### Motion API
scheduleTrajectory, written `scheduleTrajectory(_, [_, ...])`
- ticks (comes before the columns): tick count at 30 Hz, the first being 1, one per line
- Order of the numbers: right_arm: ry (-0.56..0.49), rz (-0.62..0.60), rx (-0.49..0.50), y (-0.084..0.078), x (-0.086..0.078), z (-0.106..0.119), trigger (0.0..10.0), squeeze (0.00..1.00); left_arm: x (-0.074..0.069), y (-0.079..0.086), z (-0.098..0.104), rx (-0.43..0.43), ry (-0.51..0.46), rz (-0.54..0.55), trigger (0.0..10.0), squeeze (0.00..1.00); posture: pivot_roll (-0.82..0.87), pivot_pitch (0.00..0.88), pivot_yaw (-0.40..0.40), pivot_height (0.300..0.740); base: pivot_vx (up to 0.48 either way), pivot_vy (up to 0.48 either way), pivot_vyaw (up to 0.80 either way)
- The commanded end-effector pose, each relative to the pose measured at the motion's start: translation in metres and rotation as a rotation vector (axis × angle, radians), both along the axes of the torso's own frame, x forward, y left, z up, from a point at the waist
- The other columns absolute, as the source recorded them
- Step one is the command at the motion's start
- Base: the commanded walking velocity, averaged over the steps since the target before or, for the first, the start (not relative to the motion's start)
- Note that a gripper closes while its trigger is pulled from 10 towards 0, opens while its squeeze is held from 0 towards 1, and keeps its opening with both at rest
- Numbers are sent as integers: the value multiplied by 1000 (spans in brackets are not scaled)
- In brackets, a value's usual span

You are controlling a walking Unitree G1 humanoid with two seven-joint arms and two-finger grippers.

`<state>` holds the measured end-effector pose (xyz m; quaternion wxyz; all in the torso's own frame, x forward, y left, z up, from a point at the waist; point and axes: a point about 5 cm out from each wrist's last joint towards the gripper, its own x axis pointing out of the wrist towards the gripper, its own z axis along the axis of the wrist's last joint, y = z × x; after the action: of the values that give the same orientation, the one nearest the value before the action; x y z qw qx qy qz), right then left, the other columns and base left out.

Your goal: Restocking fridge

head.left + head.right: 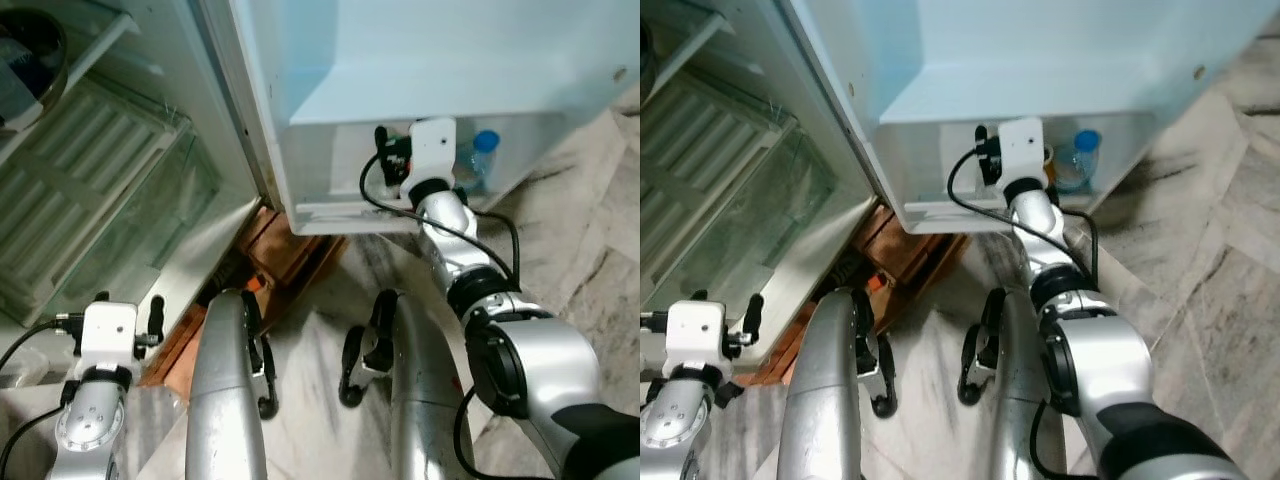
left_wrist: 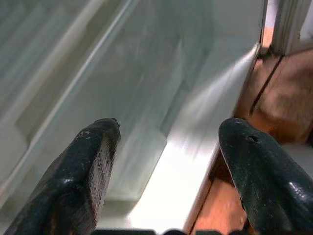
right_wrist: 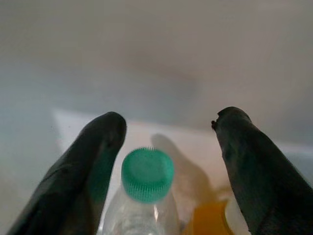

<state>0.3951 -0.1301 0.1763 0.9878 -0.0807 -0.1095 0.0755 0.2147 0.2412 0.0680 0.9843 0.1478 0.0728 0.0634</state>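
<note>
silver and jointed, the right arm (image 1: pixel 450 240) stretches forward and up from the shoulder, its wrist reaching into the bottom bin (image 1: pixel 330 215) of the open fridge door (image 1: pixel 420 60). the right gripper (image 3: pixel 168 147) is inside that bin with its fingers (image 3: pixel 90 161) spread, one on each side of a green cap (image 3: pixel 147 174) on a clear bottle (image 3: pixel 139 218); whether they touch it i cannot tell. something orange (image 3: pixel 210 220) sits just beside the bottle. a blue-capped bottle (image 1: pixel 483 152) stands in the same bin, beside the wrist. the left arm (image 1: pixel 90 410) is bent low at the robot's left, its left gripper (image 2: pixel 166 161) spread and holding nothing, pointing at the glass crisper cover (image 1: pixel 130 220) in the fridge's lower part. below lies marble floor (image 1: pixel 580 240).
</note>
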Motion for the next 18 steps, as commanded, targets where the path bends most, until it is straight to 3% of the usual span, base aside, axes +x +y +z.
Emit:
scheduleTrajectory(1, [9, 32, 13, 3, -1, -1, 10000, 1000, -1, 7, -7, -2, 31, 13, 10000, 0, 179, 219, 31, 565, 0, 0, 0])
scheduleTrajectory(4, [19, 66, -9, 4, -2, -5, 10000, 1000, 10, 4, -7, -13, 21, -12, 10000, 0, 159, 190, 32, 565, 0, 0, 0])
scheduleTrajectory(9, [37, 107, 1, 1, -11, -20, 10000, 1000, 17, 3, -11, -36, 23, -22, 10000, 0, 132, 146, 23, 565, 0, 0, 0])
scheduleTrajectory(15, [50, 106, 32, -9, -34, -52, 10000, 1000, 13, 5, -22, -64, 42, -4, 10000, 0, 98, 101, 23, 565, 0, 0, 0])
scheduleTrajectory(16, [61, 75, 51, -14, -45, -63, 10000, 808, 13, 3, -22, -81, 34, -11, 10000, 0, 88, 79, 21, 565, 0, 0, 0])
scheduleTrajectory(17, [61, 75, 51, -14, -45, -63, 10000, 808, 13, 3, -22, -81, 34, -11, 10000, 0, 88, 79, 21, 565, 0, 0, 0])
scheduleTrajectory(18, [65, 28, 34, -19, -57, -73, 10000, 86, 15, 0, -20, -110, 21, -5, 10000, 0, 83, 74, 21, 565, 0, 0, 0])
